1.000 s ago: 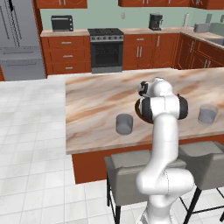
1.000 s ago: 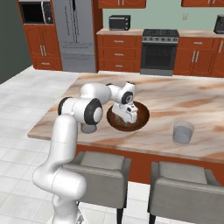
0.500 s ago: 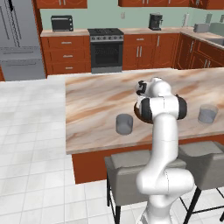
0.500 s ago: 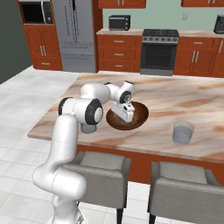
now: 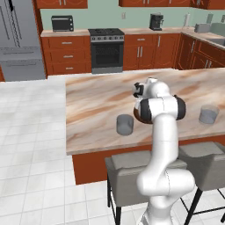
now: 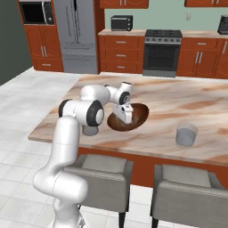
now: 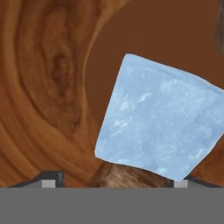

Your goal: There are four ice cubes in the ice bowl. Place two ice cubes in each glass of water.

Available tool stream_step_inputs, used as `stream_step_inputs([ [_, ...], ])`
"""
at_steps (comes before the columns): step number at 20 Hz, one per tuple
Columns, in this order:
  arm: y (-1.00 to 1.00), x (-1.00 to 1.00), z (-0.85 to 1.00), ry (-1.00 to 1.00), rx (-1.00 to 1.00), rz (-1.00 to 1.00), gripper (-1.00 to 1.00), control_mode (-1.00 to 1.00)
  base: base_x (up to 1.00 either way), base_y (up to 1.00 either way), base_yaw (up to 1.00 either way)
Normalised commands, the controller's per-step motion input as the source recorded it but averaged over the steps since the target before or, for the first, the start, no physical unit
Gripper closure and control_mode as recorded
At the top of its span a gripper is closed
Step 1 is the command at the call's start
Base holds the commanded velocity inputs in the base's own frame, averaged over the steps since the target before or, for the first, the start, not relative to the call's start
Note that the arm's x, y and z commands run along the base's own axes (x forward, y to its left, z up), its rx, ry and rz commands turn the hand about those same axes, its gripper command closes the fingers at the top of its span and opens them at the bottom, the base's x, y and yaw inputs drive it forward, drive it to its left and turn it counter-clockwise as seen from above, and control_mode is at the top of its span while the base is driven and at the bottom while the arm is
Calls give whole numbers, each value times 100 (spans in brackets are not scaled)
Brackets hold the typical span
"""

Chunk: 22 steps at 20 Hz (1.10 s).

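A frosty, pale-blue translucent ice cube (image 7: 159,118) lies on the smooth, wood-grained floor of the round dark brown ice bowl (image 6: 141,115) on the marble-patterned counter (image 6: 178,100). The gripper (image 6: 125,119) is slightly higher than a second ago, tilting the bowl; its fingers are spread wide, contact with the cube unclear. Two short grey tumblers (image 5: 125,125) (image 6: 186,135) stand apart; the arm hides the bowl's other cubes.
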Motion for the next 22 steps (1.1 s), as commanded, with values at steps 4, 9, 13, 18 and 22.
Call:
stream_step_inputs([
  [4, -17, 4, -60, 2, -6, -14, 100, -100, 0, 0, 0],
  [9, -12, 2, -49, 2, -2, -14, 100, -100, 0, 0, 0],
  [13, -25, -3, -17, 0, 2, -14, 100, -100, 0, 0, 0],
  [18, -10, -34, 28, -10, 14, -8, 100, -100, 0, 0, 0],
  [22, 18, -42, 46, -23, 6, 0, 100, -100, 0, 0, 0],
])
